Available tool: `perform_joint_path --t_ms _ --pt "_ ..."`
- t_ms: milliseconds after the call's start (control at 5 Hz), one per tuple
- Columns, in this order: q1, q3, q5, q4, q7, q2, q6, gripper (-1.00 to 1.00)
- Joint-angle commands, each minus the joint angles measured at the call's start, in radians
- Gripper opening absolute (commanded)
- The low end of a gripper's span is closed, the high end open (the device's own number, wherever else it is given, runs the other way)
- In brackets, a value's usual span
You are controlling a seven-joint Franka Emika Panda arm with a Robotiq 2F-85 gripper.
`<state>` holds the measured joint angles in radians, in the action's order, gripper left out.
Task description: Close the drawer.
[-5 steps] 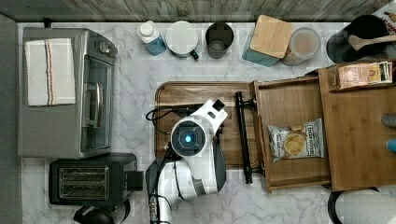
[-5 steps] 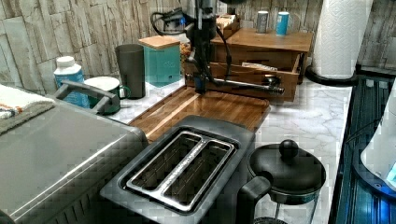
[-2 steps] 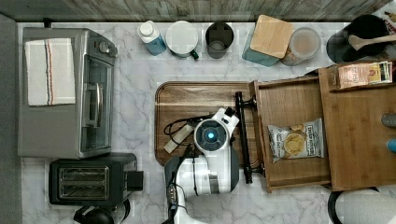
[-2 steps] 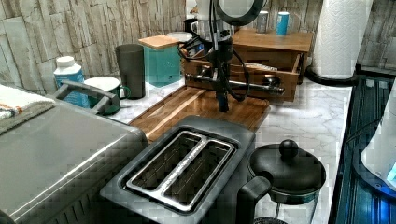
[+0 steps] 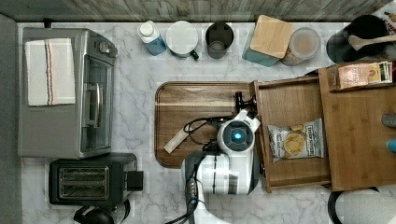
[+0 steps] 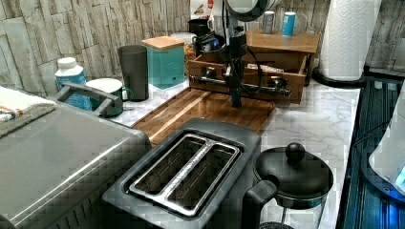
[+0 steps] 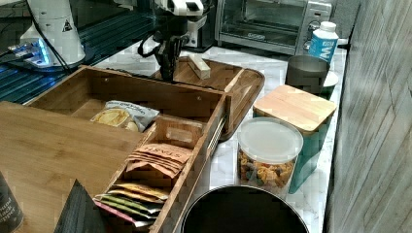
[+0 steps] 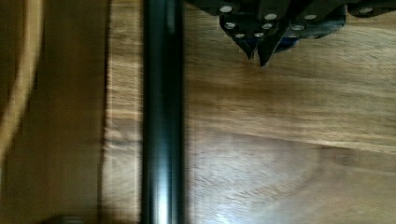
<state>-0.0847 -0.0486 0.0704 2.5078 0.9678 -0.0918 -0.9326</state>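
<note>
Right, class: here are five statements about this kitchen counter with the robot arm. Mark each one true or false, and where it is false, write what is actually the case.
1. The drawer is pulled out. True.
2. A chip bag lies inside the drawer. True.
3. The gripper is clamped around the drawer's black bar handle. False: its tips, closed together in the wrist view, sit in front of the handle over the wooden tray.
4. The toaster has bread in its slots. False: in the left view both slots are empty.
5. The teal canister has a wooden lid. True.
</note>
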Motion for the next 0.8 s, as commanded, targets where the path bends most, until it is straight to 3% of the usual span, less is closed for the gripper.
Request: perform_joint_path --t_ms 200,400,600,800 --pt "-0.125 -0.106 -0.108 -0.266 0.332 -0.032 0.009 -1.0" --pt "-0.166 -0.134 -0.117 -0.38 0.379 -0.079 0.068 -1.0" --pt "-0.217 -0.162 -0.195 -0.466 0.494 -0.139 0.042 -1.0" --pt "-0.266 -0.169 -0.207 -0.516 0.579 -0.168 0.01 -1.0"
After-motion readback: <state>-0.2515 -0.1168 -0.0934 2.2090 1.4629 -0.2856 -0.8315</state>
